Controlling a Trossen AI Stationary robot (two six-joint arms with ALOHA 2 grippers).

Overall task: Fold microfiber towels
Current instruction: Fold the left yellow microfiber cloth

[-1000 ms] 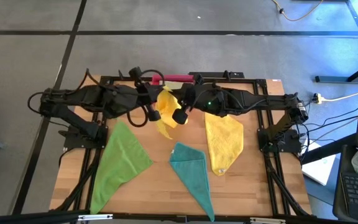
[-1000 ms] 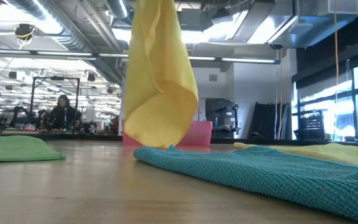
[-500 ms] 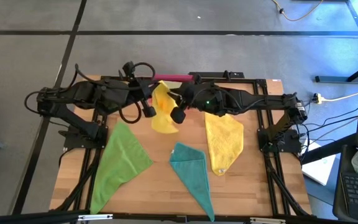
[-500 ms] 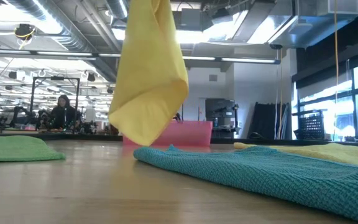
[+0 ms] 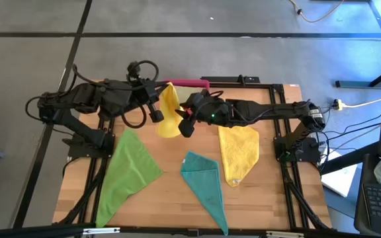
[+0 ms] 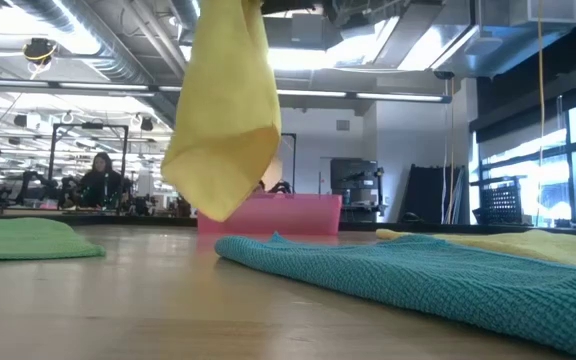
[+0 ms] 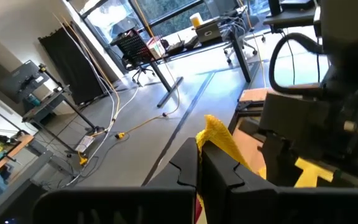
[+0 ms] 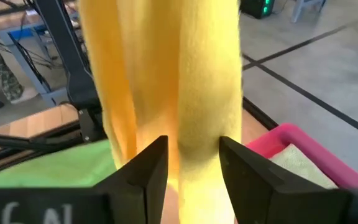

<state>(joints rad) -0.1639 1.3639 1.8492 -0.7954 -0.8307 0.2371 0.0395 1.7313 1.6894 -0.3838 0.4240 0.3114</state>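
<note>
**1 yellow towel in the air, 3 waiting on the worktop**

My left hand (image 5: 159,100) is clamped on the top edge of a yellow towel (image 5: 170,111), which hangs loose, clear of the worktop (image 5: 170,198), near its far edge and in front of the pink tray (image 5: 189,82). My right hand (image 8: 192,163) sits just beside the cloth with its fingers parted; the hanging fabric runs down between them, but they are not pinching it.

By my reckoning the job is in its early part. The pink tray holds what looks like 1 pale towel (image 8: 299,158), though I cannot tell how neatly it is folded. The one I carry is still to be folded. Left lying on the worktop are 3 more: the bright green towel (image 5: 129,168), the teal towel (image 5: 204,178), and a second yellow towel (image 5: 238,151), none of them in a finished square.
</note>
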